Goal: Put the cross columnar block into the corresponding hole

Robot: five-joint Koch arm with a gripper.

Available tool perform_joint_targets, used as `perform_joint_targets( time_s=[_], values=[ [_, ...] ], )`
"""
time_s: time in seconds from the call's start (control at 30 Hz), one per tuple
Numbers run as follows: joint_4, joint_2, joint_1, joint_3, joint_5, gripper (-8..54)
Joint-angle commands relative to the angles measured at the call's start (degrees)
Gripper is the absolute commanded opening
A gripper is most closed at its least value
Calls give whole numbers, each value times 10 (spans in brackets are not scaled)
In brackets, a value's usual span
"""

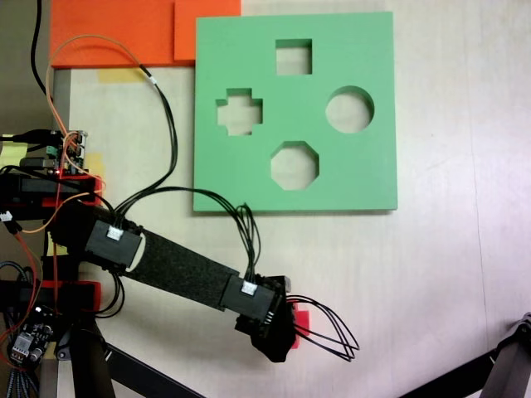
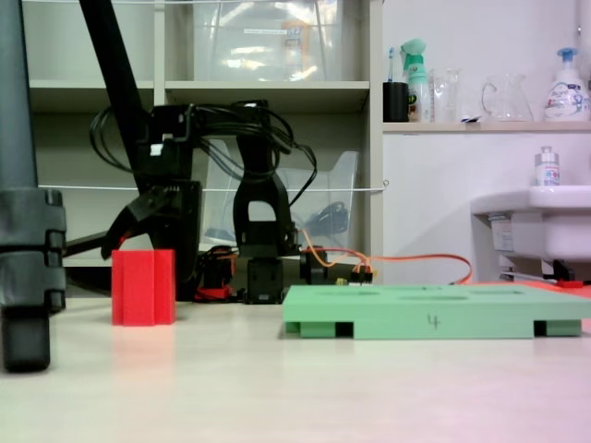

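The cross columnar block (image 2: 143, 286) is bright red and stands upright on the table, to the left of the green board (image 2: 434, 309). In a fixed view from above only a red corner of the block (image 1: 301, 320) shows under the black gripper (image 1: 286, 333). The gripper (image 2: 146, 268) hangs over the block with one jaw swung out to the upper left and the other down along the block's right side, so it is open. The corresponding hole (image 1: 240, 114) is the plus-shaped cutout in the left part of the green board (image 1: 373, 178), well away from the gripper.
The board also has a square cutout (image 1: 294, 56), a round one (image 1: 349, 109) and an octagonal one (image 1: 294, 165). Orange foam sheets (image 1: 124, 33) lie at the top left. Black stand legs (image 1: 498, 365) (image 2: 26, 268) rise at the edges. Loose cables (image 1: 332, 332) trail beside the gripper.
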Motion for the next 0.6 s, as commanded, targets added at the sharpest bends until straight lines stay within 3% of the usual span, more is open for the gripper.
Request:
perform_joint_targets(
  time_s=[0.0,0.23,0.27,0.37,0.57],
  values=[
    [-14,8,10,-33,1,521],
    [-34,-18,2,-33,1,519],
    [-33,-24,3,-33,2,504],
    [-25,-33,6,-26,6,340],
    [40,-60,12,-32,15,301]
  ],
)
